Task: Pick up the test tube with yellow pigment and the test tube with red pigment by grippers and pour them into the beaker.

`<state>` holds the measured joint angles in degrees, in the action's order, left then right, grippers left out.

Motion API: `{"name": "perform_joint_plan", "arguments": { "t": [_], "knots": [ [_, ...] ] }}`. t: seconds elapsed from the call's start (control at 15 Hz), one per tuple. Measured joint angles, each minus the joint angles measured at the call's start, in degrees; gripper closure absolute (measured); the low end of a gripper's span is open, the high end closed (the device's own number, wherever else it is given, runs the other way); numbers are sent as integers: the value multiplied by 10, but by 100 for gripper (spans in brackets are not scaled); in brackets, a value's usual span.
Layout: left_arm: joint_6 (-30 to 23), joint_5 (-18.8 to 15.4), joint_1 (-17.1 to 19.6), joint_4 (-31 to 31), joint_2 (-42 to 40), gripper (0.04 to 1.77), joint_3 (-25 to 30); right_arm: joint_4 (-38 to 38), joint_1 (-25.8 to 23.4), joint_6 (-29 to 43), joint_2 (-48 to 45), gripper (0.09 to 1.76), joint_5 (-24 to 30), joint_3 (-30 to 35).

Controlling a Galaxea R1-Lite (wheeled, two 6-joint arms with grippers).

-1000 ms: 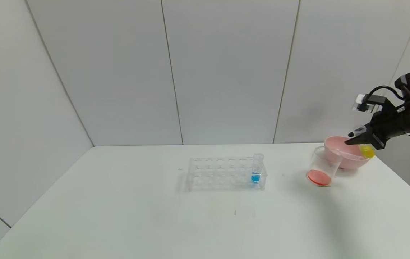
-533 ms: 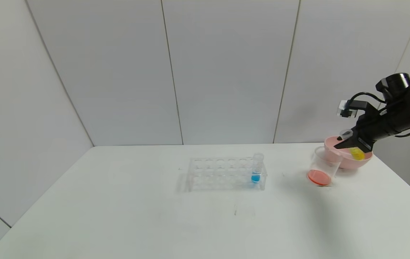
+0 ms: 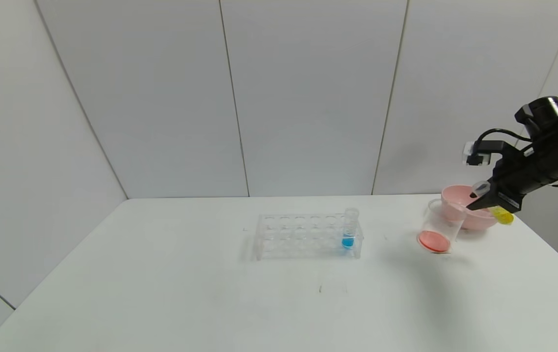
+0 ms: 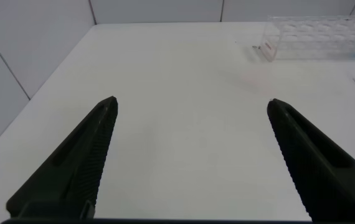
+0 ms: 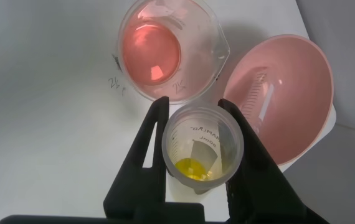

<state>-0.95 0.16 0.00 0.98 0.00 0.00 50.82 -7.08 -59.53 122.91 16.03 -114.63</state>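
At the head view's right edge, the right end effector (image 3: 479, 199) gripped the test tube with yellow pigment (image 3: 500, 214), tilted beside the pink bowl (image 3: 459, 195), near the beaker (image 3: 439, 226) holding red liquid. The left end effector (image 4: 190, 124) stood open above the surface (image 3: 210, 293).

Right gripper (image 3: 479, 198) with yellow tube (image 3: 501, 215) shifted right, tilted flatter.
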Motion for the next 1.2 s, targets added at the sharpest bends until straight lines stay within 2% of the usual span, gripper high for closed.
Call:
{"name": "perform_joint_plan", "arguments": {
  "t": [0.53, 0.8, 1.2],
  "knots": [
    [0, 0, 0, 0, 0, 9, 0, 12, 12, -9, -7, 126, -82, 0],
    [0, 0, 0, 0, 0, 9, 0, 9, 26, -4, 8, 126, -93, 0],
    [0, 0, 0, 0, 0, 9, 0, 5, 37, -7, 19, 126, -144, 0]
  ]
}}
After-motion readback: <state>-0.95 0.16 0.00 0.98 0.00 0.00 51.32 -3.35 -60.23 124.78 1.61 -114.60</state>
